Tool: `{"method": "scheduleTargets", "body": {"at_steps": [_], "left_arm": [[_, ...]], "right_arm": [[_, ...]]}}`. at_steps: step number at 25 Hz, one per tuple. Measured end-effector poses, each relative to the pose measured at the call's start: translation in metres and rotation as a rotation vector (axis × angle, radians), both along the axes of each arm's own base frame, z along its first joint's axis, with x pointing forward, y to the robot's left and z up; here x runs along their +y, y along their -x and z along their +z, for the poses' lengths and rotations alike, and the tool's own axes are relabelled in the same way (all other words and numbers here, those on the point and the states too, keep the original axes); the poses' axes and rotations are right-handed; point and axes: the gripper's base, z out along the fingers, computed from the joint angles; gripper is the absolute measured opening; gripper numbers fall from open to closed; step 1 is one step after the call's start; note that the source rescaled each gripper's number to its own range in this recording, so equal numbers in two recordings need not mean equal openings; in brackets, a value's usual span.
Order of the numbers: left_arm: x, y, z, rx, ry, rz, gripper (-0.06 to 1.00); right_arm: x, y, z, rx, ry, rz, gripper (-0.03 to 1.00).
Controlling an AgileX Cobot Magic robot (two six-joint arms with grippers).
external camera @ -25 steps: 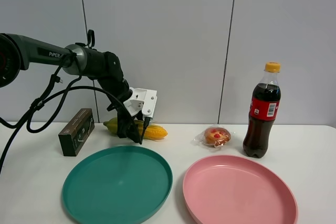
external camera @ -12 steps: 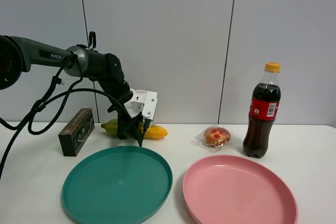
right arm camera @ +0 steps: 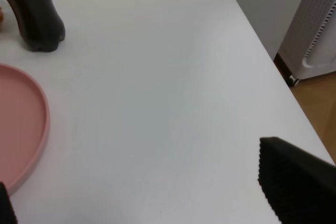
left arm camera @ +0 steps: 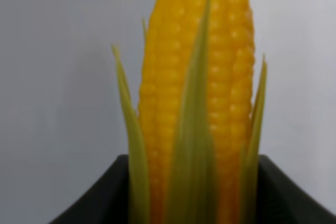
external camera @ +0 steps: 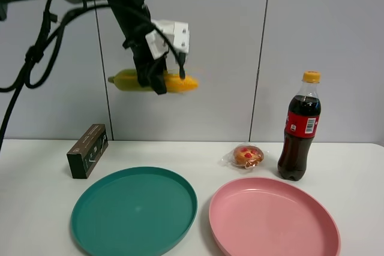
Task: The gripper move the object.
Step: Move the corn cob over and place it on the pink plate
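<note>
I've got the left gripper [external camera: 157, 79] clamped tight on the ear of corn [external camera: 182, 83], now hoisted off the table [external camera: 36, 208] from behind the green plate [external camera: 78, 214] to high mid-air, lying level, so I judge pickup done, placing left.

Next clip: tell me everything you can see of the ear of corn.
The ear of corn has yellow-orange kernels in neat rows, partly wrapped in narrow green husk leaves. It hangs roughly level in the air, well above the table, before the grey wall. The left gripper is clamped around its middle; nothing else touches it.
</note>
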Motion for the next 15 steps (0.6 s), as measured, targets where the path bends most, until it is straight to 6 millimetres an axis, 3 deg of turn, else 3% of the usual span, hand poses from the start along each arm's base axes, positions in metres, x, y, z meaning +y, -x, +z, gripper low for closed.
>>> {"method": "scheduleTargets", "body": {"at_steps": [5, 9, 11, 15], "left_arm": [[-0.029, 0.042, 0.059, -0.065, 0.090, 0.084, 0.00], [-0.065, 0.080, 0.084, -0.087, 0.144, 0.036, 0.00], [-0.089, 0.100, 0.081, -0.061, 0.159, -0.008, 0.00], [-0.132, 0.136, 0.049, 0.081, 0.141, -0.072, 0.00]], "right_arm": [[0.000, 0.000, 0.000, 0.000, 0.000, 0.000, 1.00], [0.000, 0.000, 0.000, 0.000, 0.000, 0.000, 1.00], [0.000, 0.000, 0.000, 0.000, 0.000, 0.000, 1.00], [0.000, 0.000, 0.000, 0.000, 0.000, 0.000, 1.00]]}}
